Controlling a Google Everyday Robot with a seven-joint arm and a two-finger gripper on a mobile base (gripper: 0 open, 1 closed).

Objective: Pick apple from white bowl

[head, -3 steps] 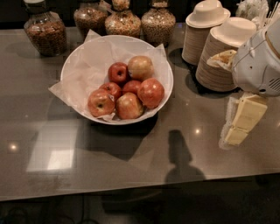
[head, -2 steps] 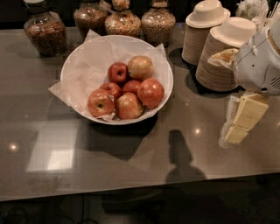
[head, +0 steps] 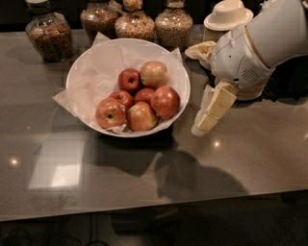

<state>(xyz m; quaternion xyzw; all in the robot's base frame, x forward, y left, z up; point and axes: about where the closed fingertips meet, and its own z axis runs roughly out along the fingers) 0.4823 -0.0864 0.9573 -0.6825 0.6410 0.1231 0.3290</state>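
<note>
the white bowl [head: 126, 41] sits on a dark glossy counter [head: 144, 182], lined with crinkled white paper [head: 91, 79] whose corners poke out past the bowl's rim on the left and at the back. seven apples are heaped in the right half of the bowl. the apple [head: 165, 102], big, shiny and red with faint orange streaks, lies nearest the bowl's right rim, leaning against its neighbours. a paler yellowish-tan apple [head: 154, 73] sits behind it toward the back of the bowl, with a smaller dark red apple [head: 129, 79] at that one's left. two more streaky apples [head: 109, 113] [head: 141, 116] lie along the bowl's front edge. the gripper [head: 211, 111] hangs just to the right of the bowl, outside the rim, low over the counter and slanting down toward the bowl's side. it touches no apple, and whether it is apart or together i cannot tell from here. its white arm [head: 260, 43] comes in from the right of the bowl. behind the bowl stand four glass jars [head: 134, 21] of grains or nuts, and behind it to the right a stack of beige paper bowls [head: 228, 14].
</note>
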